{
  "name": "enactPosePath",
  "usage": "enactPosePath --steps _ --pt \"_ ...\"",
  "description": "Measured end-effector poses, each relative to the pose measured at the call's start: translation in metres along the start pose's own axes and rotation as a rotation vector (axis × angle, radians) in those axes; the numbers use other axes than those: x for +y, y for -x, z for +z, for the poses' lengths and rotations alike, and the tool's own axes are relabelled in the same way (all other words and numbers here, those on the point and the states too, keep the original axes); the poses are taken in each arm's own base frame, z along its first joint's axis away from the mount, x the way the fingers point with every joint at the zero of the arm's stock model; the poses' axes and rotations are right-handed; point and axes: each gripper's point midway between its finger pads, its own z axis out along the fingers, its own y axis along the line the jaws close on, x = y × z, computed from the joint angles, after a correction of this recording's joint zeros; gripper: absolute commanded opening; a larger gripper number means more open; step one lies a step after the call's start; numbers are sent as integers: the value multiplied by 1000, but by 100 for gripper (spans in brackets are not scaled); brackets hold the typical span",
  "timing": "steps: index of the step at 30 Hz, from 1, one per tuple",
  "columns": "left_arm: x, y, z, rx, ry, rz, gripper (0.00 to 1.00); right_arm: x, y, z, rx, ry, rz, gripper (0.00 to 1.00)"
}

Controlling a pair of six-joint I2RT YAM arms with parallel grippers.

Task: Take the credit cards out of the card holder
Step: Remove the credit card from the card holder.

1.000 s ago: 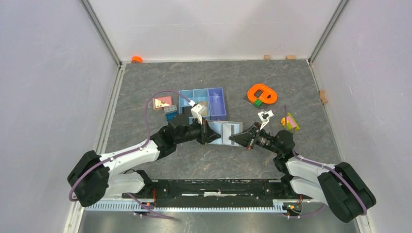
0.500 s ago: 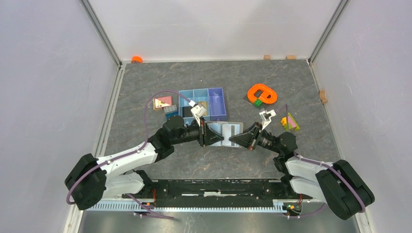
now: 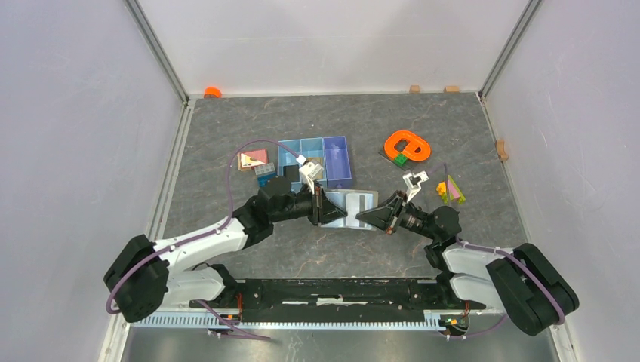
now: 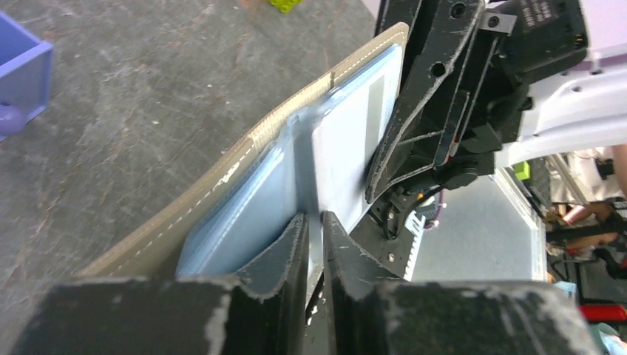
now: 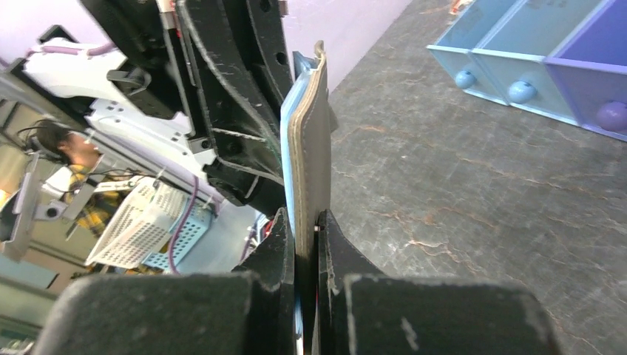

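Observation:
The card holder (image 3: 355, 202) is held off the table in my right gripper, open, with its pale blue inside toward the left arm. My left gripper (image 3: 323, 208) is slightly open at the edge of a pale credit card (image 4: 347, 148) that still sits in the holder's blue slot (image 4: 236, 222). In the left wrist view the card's edge lies at my left gripper (image 4: 314, 225), and the holder's taupe stitched cover (image 4: 244, 151) lies behind it. My right gripper (image 3: 371, 216) is shut on the holder's taupe edge (image 5: 310, 140). In the right wrist view the holder's edge is clamped at my right gripper (image 5: 307, 229).
A blue-and-purple three-compartment tray (image 3: 317, 160) stands just behind the grippers and also shows in the right wrist view (image 5: 532, 59). Pink and tan blocks (image 3: 253, 160) lie to its left. An orange ring toy (image 3: 407, 145) and yellow-pink blocks (image 3: 450, 188) lie at the right.
Both arms shifted only slightly. The holder stays clamped in the right gripper at the same spot.

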Motion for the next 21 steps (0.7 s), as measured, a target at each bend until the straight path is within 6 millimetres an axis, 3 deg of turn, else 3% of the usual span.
enactPosePath --steps 4,9,14,21 --pt "12 3 -5 -16 94 -9 60 -13 -3 -2 7 -65 -26 0" --pt "27 21 -29 -125 226 12 80 -27 -6 -6 19 -149 -65 0" --pt "45 33 -46 -197 360 17 90 -33 -10 -8 36 -175 -69 0" --pt "65 15 -42 -128 428 18 92 -32 -11 -8 43 -169 -64 0"
